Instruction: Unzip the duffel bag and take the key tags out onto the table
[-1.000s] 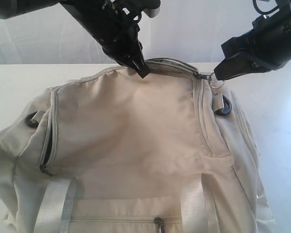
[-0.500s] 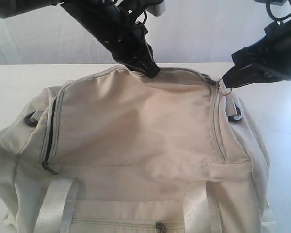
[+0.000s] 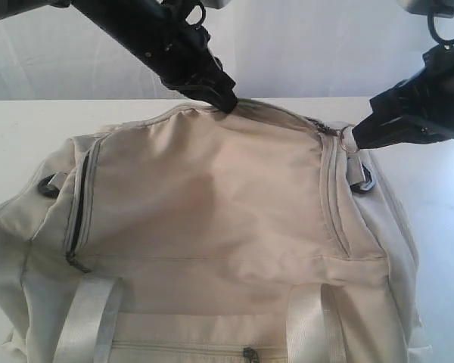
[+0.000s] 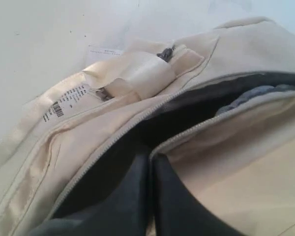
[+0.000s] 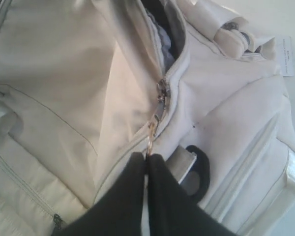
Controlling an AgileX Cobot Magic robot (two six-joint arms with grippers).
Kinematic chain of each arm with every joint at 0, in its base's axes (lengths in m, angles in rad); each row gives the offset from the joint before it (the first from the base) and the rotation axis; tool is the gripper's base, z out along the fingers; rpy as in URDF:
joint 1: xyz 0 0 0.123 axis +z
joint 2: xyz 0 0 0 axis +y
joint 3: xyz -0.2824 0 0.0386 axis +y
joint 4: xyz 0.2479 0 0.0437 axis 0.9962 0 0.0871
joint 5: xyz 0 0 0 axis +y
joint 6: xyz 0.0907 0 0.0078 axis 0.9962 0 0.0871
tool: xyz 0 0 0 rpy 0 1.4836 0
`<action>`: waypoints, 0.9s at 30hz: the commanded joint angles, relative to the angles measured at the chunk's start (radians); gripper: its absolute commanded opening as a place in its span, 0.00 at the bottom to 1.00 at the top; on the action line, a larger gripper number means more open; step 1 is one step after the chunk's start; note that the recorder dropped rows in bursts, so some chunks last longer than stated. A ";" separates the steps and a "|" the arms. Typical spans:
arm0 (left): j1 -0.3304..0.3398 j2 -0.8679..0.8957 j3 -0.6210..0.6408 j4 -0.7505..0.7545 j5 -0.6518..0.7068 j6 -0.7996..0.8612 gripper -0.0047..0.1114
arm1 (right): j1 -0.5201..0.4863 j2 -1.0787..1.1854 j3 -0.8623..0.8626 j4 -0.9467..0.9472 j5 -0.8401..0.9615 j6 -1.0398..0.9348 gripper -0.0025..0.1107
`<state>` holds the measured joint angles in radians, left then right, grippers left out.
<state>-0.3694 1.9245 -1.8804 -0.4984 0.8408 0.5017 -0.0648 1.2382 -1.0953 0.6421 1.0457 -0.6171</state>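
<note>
The cream duffel bag [image 3: 212,204] fills most of the white table [image 3: 23,125]. My left gripper [image 3: 227,103] is shut on the fabric edge of the bag's top opening; the left wrist view shows its tips [image 4: 151,157] pinching the zipper edge beside the dark lining [image 4: 137,132]. My right gripper [image 3: 358,140] is shut on the metal ring pull [image 5: 151,133] at the bag's right end, just below the zipper slider [image 5: 161,91]. The top zipper is parted along the far edge. The key tags are hidden.
A black D-ring [image 3: 362,181] hangs just below my right gripper. A side zipper [image 3: 76,219] gapes on the bag's left end. Two webbing handles [image 3: 87,318] and a front pocket zipper [image 3: 247,353] lie at the near edge. A printed label [image 4: 64,101] shows on the bag's far side.
My right gripper has moved right with the ring pull, drawing the zipper slider along with the bag's right end. The left gripper has kept its hold on the top edge, shifting slightly.
</note>
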 commanded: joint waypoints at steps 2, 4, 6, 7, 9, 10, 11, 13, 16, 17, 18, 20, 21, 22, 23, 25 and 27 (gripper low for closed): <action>0.026 0.017 -0.004 -0.013 -0.008 0.003 0.04 | -0.006 -0.063 0.004 -0.002 0.066 -0.005 0.02; 0.028 0.027 -0.004 -0.021 0.004 0.009 0.04 | -0.006 -0.079 0.004 -0.002 0.071 -0.005 0.02; 0.028 0.035 -0.004 -0.046 0.030 0.040 0.04 | -0.006 -0.085 0.004 -0.002 0.071 -0.005 0.02; 0.028 0.036 -0.004 -0.065 0.044 0.057 0.04 | -0.006 -0.085 0.004 0.000 0.070 -0.005 0.02; 0.028 0.036 -0.004 -0.099 0.071 0.087 0.04 | -0.006 -0.083 0.006 0.000 0.050 -0.005 0.02; 0.028 0.036 -0.004 -0.114 0.086 0.107 0.04 | -0.006 -0.083 0.010 0.001 0.031 -0.005 0.02; 0.028 0.034 -0.004 -0.133 0.101 0.127 0.04 | -0.006 -0.083 0.015 0.006 0.004 -0.005 0.02; 0.028 0.031 -0.004 -0.163 0.131 0.167 0.04 | -0.006 -0.079 0.030 0.033 -0.041 -0.005 0.02; 0.028 0.027 -0.004 -0.212 0.162 0.206 0.04 | -0.006 -0.064 0.045 0.121 -0.104 -0.060 0.02; 0.028 0.024 -0.004 -0.232 0.167 0.217 0.04 | -0.006 -0.058 0.053 0.175 -0.127 -0.107 0.02; 0.028 0.021 -0.004 -0.250 0.172 0.231 0.04 | -0.006 -0.045 0.057 0.232 -0.139 -0.156 0.02; 0.028 0.017 -0.004 -0.275 0.176 0.242 0.04 | -0.006 -0.014 0.060 0.329 -0.141 -0.224 0.02; 0.028 0.013 -0.004 -0.286 0.176 0.250 0.04 | -0.006 0.007 0.060 0.370 -0.139 -0.234 0.02; 0.028 0.008 -0.004 -0.290 0.176 0.259 0.04 | -0.006 0.026 0.060 0.397 -0.137 -0.237 0.02; 0.028 0.006 -0.004 -0.292 0.176 0.258 0.04 | -0.006 0.050 0.060 0.412 -0.135 -0.237 0.02; 0.028 -0.009 -0.004 -0.292 0.176 0.258 0.04 | 0.000 0.125 0.060 0.422 -0.135 -0.237 0.03; 0.031 -0.024 -0.004 -0.292 0.176 0.261 0.04 | 0.019 0.192 0.060 0.422 -0.132 -0.237 0.10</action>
<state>-0.3413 1.9281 -1.8804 -0.7578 0.9958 0.7530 -0.0578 1.3779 -1.0418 1.0459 0.9186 -0.8383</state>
